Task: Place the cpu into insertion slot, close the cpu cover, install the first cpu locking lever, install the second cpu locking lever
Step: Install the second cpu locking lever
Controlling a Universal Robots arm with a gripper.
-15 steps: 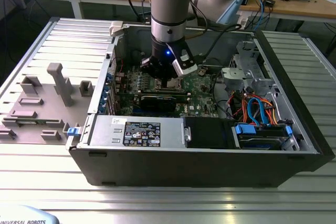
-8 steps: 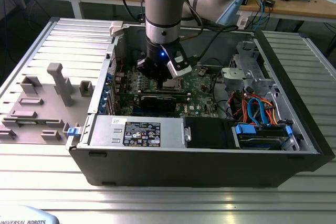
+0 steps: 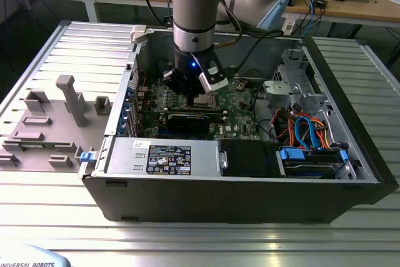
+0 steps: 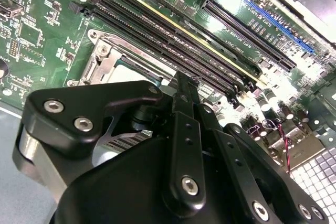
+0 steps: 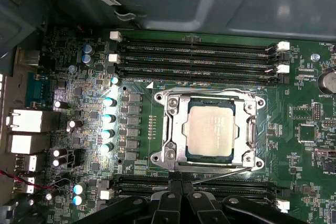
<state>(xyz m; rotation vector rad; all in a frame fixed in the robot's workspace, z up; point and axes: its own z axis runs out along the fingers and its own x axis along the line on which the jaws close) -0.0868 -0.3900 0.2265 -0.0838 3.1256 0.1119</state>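
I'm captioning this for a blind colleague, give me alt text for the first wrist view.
A silver cpu sits in the insertion slot on a green circuit board, framed by the cpu cover. The black gripper sits at the socket's near edge, with long black memory slots beyond.

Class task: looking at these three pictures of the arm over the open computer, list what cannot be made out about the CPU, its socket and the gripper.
- The cpu: in the second wrist view the gripper's black body hides most of it.
- The insertion slot: in the exterior view the gripper partly covers it.
- The locking levers: whether they are latched, near the frame's edge, is too fine to tell.
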